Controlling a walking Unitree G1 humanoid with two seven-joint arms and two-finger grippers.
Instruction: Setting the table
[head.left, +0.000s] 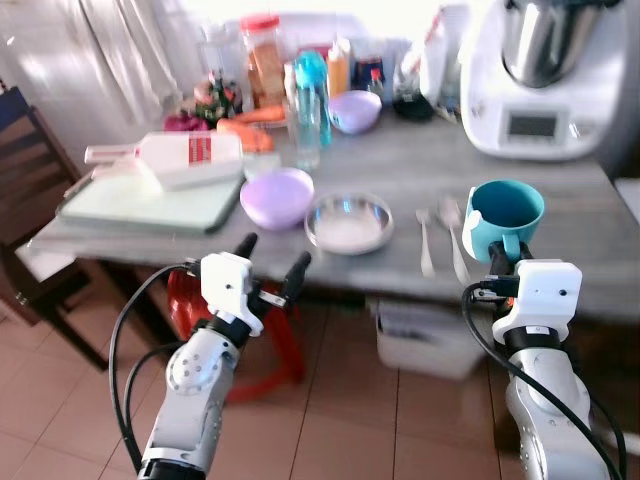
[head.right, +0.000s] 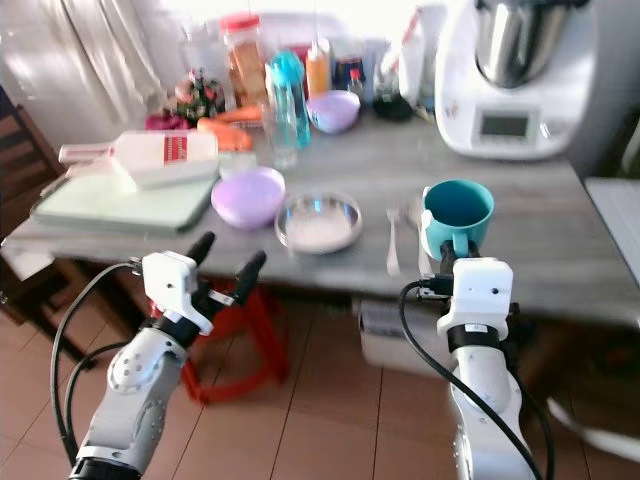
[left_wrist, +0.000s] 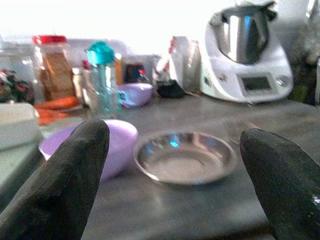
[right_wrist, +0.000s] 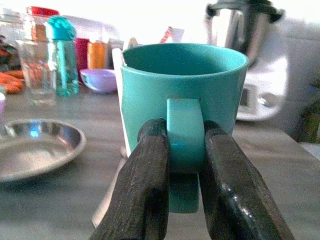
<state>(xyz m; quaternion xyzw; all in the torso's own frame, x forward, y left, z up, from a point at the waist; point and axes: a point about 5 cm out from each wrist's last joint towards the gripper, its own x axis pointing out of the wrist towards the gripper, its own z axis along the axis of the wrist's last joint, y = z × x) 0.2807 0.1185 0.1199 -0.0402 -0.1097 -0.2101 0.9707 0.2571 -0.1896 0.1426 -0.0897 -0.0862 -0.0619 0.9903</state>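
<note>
A teal mug (head.left: 505, 215) is held up above the table's front edge on the right, and my right gripper (head.left: 497, 258) is shut on its handle (right_wrist: 184, 135). A steel bowl (head.left: 349, 221) sits at the front middle with a lilac bowl (head.left: 277, 196) to its left. A fork (head.left: 425, 240) and a spoon (head.left: 453, 232) lie between the steel bowl and the mug. My left gripper (head.left: 272, 258) hangs open a little above table height, in front of the lilac bowl, with nothing between its fingers (left_wrist: 65, 185).
A white food processor (head.left: 545, 75) stands at the back right. Jars, a teal bottle (head.left: 310, 95), a glass and a small purple bowl (head.left: 355, 110) crowd the back. A tray (head.left: 150, 200) with a white container lies at left. A red stool (head.left: 275, 330) and a bin stand under the table.
</note>
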